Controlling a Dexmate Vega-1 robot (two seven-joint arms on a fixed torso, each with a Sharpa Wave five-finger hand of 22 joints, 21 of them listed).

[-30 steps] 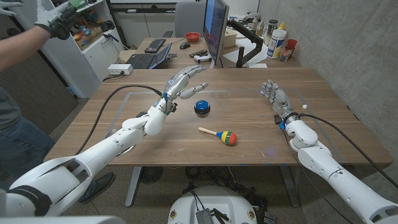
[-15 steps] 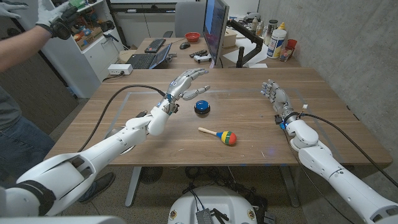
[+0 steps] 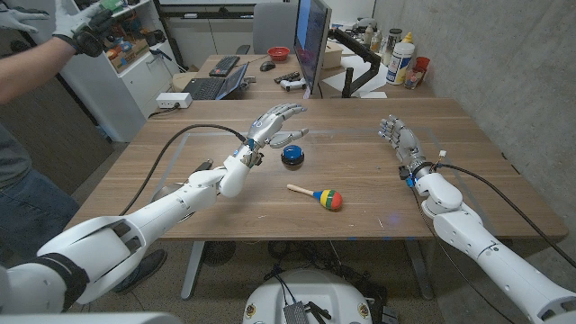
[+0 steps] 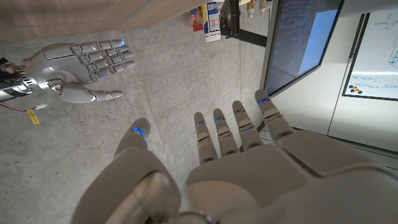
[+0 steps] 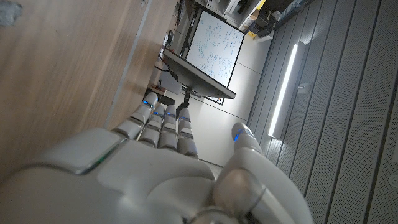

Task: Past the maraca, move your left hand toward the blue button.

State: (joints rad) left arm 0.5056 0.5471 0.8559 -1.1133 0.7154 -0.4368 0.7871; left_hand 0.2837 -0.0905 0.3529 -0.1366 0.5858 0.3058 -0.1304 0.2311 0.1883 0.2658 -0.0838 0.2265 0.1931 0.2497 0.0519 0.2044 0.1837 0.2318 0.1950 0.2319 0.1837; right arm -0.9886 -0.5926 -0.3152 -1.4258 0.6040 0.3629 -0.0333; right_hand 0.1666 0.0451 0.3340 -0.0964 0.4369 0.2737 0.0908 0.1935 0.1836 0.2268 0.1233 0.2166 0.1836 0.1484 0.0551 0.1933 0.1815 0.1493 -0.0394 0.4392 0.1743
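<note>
Left hand (image 3: 274,121) hovers with fingers spread, holding nothing, just beside blue button (image 3: 292,155); maraca (image 3: 317,193) nearer.

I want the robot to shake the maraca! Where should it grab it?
Probably the thin wooden handle, from above. The maraca lies flat on the table, its handle pointing toward the left hand, which is open, so that hand fits best. The round striped head looks bulkier and likelier to roll.
</note>
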